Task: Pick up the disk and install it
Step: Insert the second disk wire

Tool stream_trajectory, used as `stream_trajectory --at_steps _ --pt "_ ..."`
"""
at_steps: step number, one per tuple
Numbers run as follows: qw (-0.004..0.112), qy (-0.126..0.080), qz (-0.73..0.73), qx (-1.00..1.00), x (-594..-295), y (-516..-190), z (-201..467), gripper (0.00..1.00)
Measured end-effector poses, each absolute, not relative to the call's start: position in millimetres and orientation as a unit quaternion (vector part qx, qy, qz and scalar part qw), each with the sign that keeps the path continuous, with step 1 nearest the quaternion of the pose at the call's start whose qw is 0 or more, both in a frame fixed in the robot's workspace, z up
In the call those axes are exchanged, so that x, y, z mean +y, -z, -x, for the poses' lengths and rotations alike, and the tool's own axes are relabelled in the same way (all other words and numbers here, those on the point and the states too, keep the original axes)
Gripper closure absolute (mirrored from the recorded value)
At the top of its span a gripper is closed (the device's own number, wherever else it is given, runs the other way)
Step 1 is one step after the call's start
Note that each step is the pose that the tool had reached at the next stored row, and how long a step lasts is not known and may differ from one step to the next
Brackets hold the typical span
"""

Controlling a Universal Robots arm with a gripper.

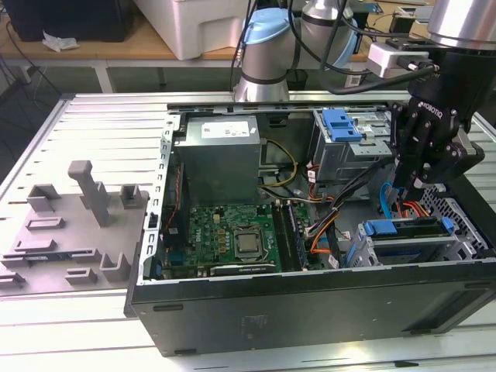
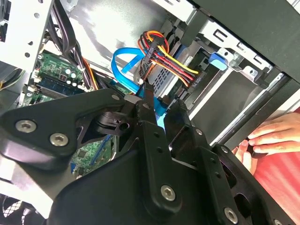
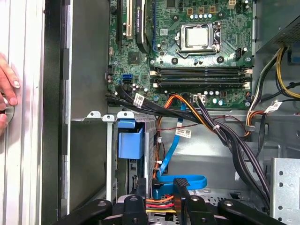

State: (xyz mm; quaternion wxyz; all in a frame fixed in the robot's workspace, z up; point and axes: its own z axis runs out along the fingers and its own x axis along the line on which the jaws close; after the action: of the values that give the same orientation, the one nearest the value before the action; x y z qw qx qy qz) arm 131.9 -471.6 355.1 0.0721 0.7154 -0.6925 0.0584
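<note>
- Black metal gripper (image 1: pixel 416 188) hangs, in the exterior view, over the end of the open computer case (image 1: pixel 310 310) on the exterior view's right, just above the disk (image 1: pixel 407 236), which sits in its blue carrier inside the drive cage there.
- Beside the case on the slatted worktop (image 1: pixel 93 116) I see a grey fixture block (image 1: pixel 74 225).
- In the second wrist view the fingers (image 2: pixel 149 101) stand slightly parted with nothing between them, so I read the gripper as released; they point at the cabled end of the disk (image 2: pixel 164 79), possibly touching it.
- A person's hands are beyond the case edge.
- In the first wrist view I look down on the motherboard (image 3: pixel 187 47), a blue data cable (image 3: pixel 173 145) and a blue latch (image 3: pixel 130 143).
</note>
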Motion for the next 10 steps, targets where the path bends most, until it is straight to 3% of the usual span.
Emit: stream_trajectory --at_steps 7,9,10 --pt "0.072 -0.058 -0.715 -0.693 -471.6 -355.1 -132.0 0.64" --pt "0.072 -0.058 -0.715 -0.693 -471.6 -355.1 -132.0 0.78" --pt "0.072 -0.058 -0.715 -0.693 -471.6 -355.0 -132.0 0.78"
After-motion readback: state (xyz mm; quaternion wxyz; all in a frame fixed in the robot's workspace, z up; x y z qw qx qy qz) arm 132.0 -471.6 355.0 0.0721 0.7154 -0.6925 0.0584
